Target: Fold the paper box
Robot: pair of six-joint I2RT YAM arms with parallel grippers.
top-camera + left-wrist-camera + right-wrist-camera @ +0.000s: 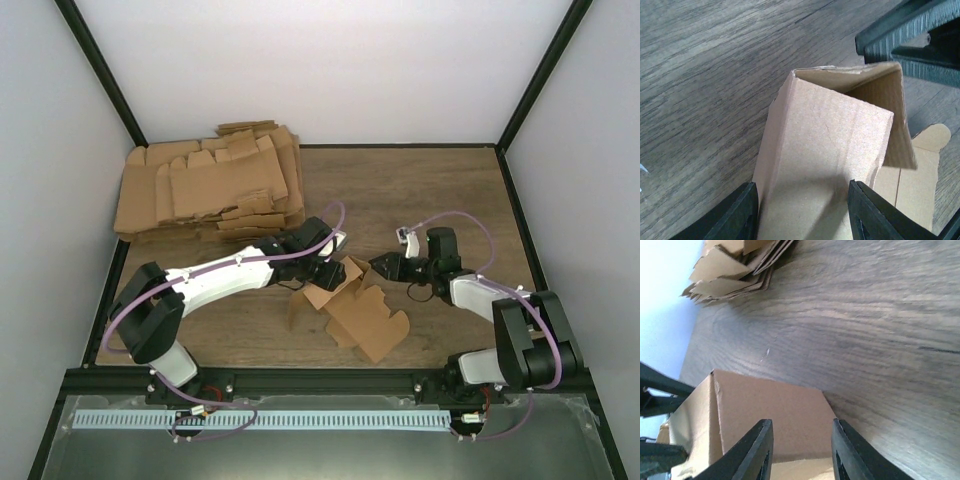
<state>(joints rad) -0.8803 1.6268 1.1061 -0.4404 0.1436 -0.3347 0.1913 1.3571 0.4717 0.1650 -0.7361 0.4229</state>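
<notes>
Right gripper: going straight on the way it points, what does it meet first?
The paper box: its brown panel lies straight ahead of the right gripper, spanning the gap between the fingers. Depth is unclear, but it looks very close, perhaps touching.

paper box centre, between left pincer and right pincer | cardboard pile rear-left

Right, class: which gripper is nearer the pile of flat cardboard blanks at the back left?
Left. The left gripper is at the paper box, just off the near right corner of the pile; the right gripper is beyond the box, further right.
</notes>
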